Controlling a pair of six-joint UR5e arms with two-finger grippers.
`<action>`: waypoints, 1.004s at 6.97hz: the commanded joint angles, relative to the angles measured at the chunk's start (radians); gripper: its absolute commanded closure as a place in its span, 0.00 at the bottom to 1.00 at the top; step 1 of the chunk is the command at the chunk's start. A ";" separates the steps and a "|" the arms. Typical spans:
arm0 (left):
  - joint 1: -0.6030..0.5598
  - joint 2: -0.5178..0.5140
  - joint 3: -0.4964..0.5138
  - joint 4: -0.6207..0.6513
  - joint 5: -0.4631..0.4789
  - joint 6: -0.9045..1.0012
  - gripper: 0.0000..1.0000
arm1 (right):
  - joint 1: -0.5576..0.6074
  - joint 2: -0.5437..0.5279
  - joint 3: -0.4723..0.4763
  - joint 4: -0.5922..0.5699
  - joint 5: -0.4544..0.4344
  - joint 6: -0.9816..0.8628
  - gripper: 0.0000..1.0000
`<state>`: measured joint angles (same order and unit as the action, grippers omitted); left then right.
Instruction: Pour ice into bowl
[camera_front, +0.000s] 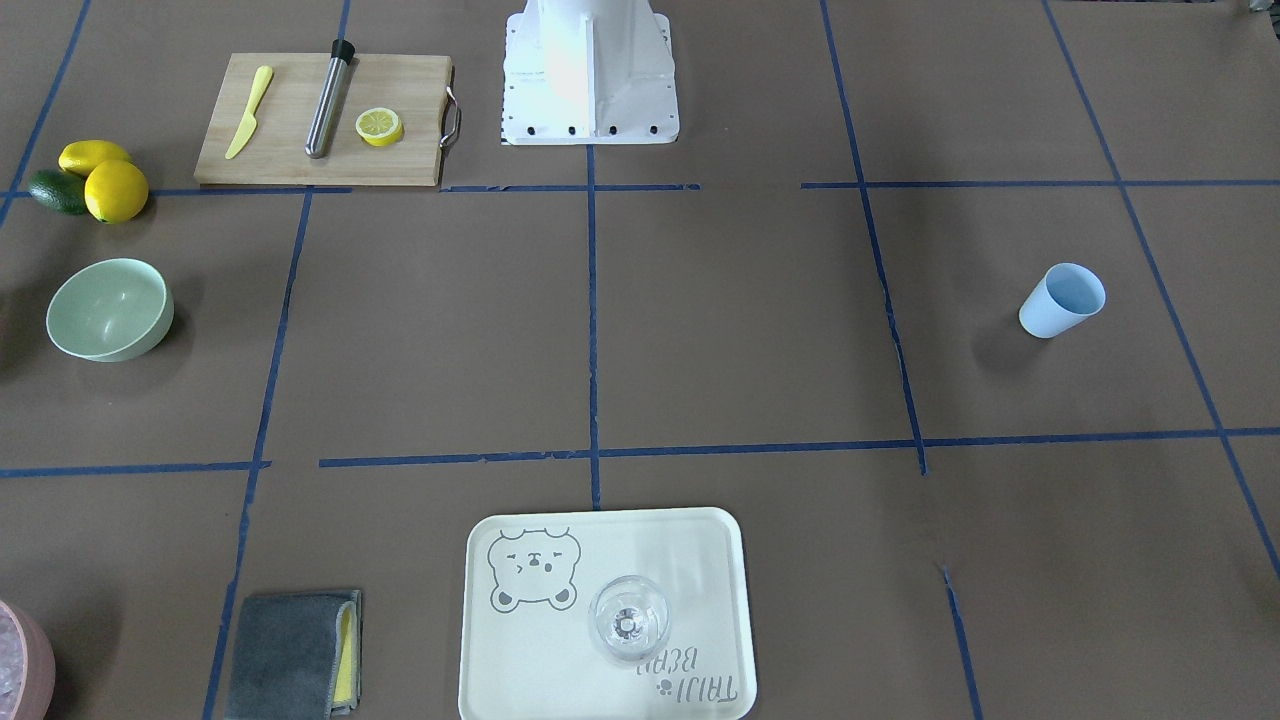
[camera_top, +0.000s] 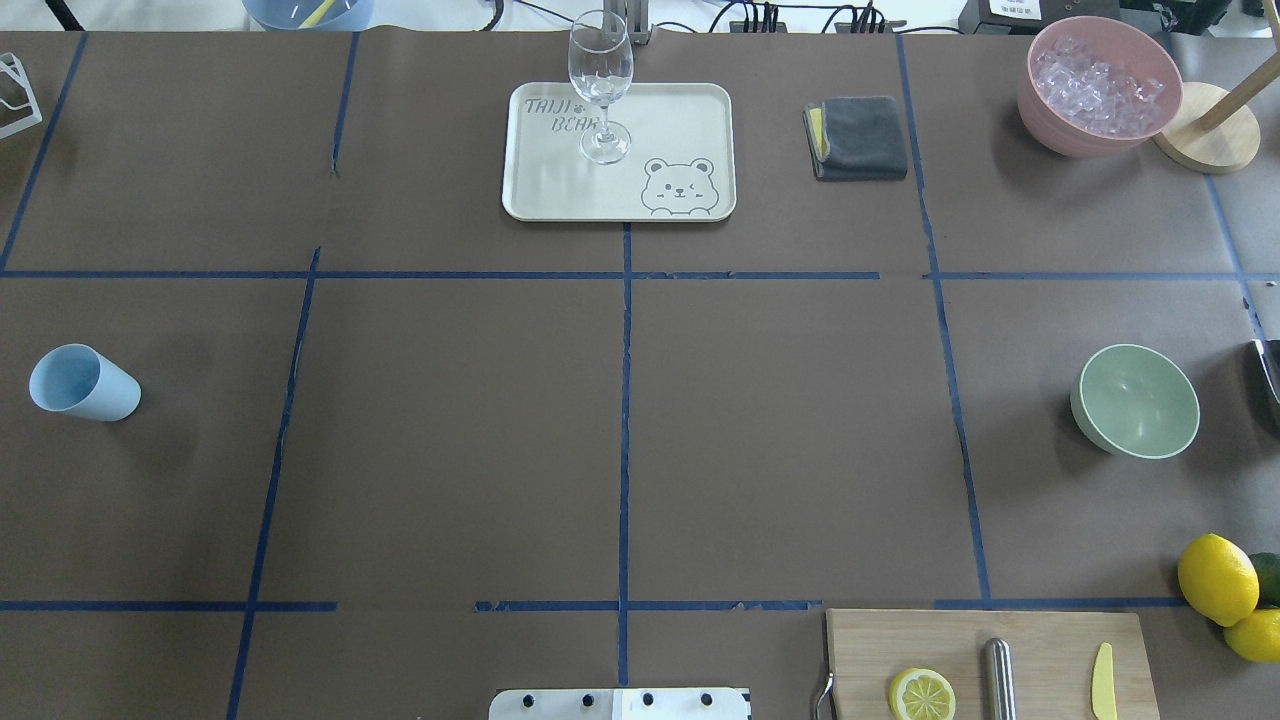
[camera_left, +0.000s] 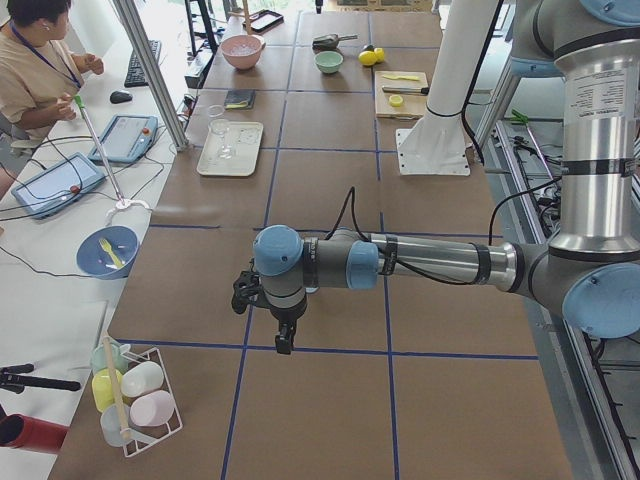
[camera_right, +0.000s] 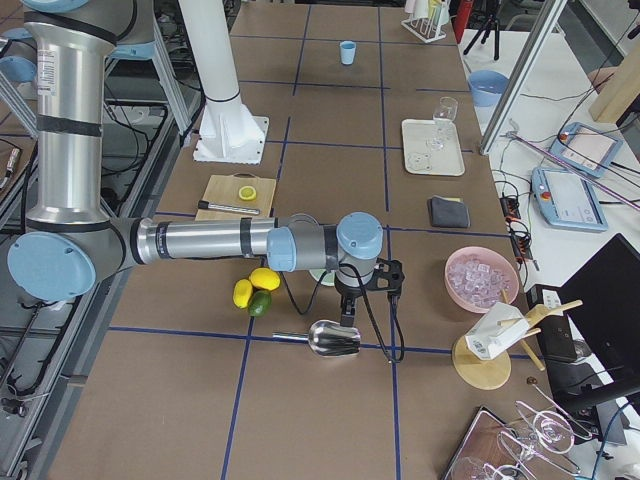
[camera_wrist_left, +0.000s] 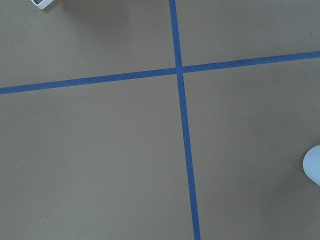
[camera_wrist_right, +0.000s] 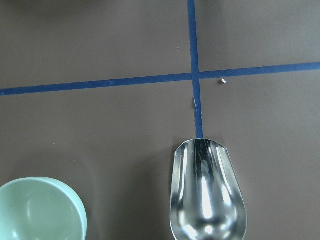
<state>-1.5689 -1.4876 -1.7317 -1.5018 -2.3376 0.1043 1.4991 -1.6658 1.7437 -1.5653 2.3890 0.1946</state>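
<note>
Tabletop (camera_right: 330, 410) beneath right arm (camera_right: 200, 240) stretched level, gripper (camera_right: 348, 316) apparently downward.

Left arm (camera_left: 430, 262), right arm (camera_right: 200, 240): silver tubes, pale blue joint caps (camera_left: 277, 250), black cables (camera_right: 378, 320); white pedestal (camera_front: 590, 70)

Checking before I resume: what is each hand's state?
Left hand: open and empty.
Right hand: open and empty.

In overhead view, tray (camera_top: 560, 190) w/ glass (camera_top: 601, 90) on it sat top centre, cloth (camera_top: 860, 137) just to its right, container (camera_top: 1060, 135) w/ ice (camera_top: 1095, 85) in upper-right corner, bowl (camera_top: 1135, 400) mid-right, cup (camera_top: 82, 383) mid-left, board (camera_top: 1050, 660) bottom right, lemons (camera_top: 1217, 578) just above-right of it.
</note>
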 joint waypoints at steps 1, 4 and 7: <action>-0.003 0.028 -0.017 -0.041 -0.006 0.017 0.00 | 0.000 0.000 0.002 -0.001 0.002 0.002 0.00; -0.005 0.030 -0.026 -0.041 -0.006 0.017 0.00 | -0.002 0.001 0.000 -0.001 0.016 0.002 0.00; -0.003 0.027 -0.023 -0.040 -0.006 0.015 0.00 | -0.029 0.000 -0.001 -0.001 0.141 0.002 0.00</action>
<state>-1.5725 -1.4602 -1.7574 -1.5422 -2.3439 0.1202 1.4896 -1.6652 1.7417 -1.5662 2.4664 0.1975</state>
